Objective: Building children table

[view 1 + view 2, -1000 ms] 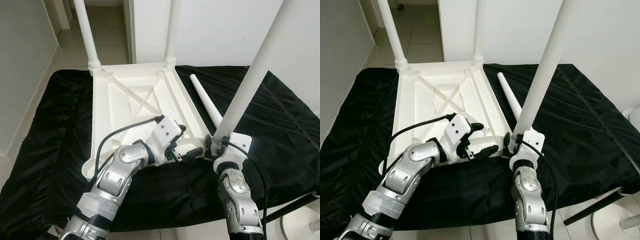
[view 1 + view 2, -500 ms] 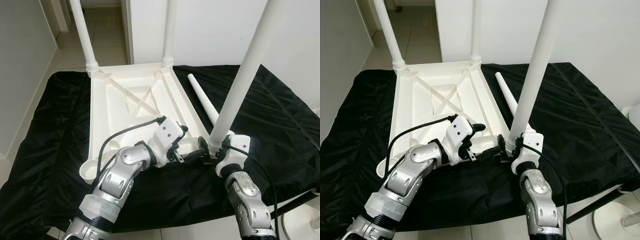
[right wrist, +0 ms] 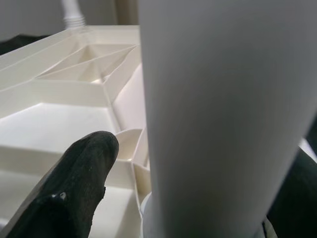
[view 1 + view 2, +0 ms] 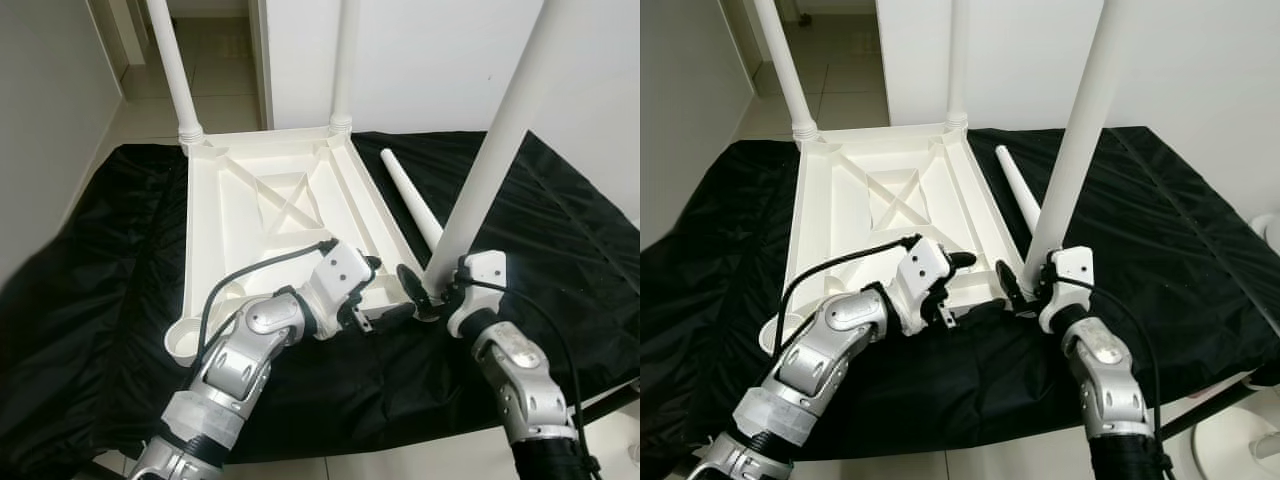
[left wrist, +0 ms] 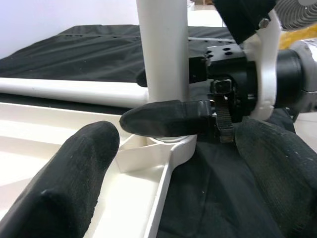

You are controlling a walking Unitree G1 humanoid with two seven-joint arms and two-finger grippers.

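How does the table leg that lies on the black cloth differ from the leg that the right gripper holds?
The loose leg lies flat on the black cloth, beside the upturned tabletop; the held leg stands nearly upright at the tabletop's near right corner. The loose leg is touched by no gripper; the held leg has the right gripper at its base, with the left gripper close by. Both are white, round and tapered.

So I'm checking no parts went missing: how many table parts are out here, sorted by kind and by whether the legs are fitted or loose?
Tabletop, upside down: 1
Legs standing at the top's corners: 3, namely far left, far right, near right with the right gripper at its base
Loose leg lying on the black cloth: 1
Total: 5 parts
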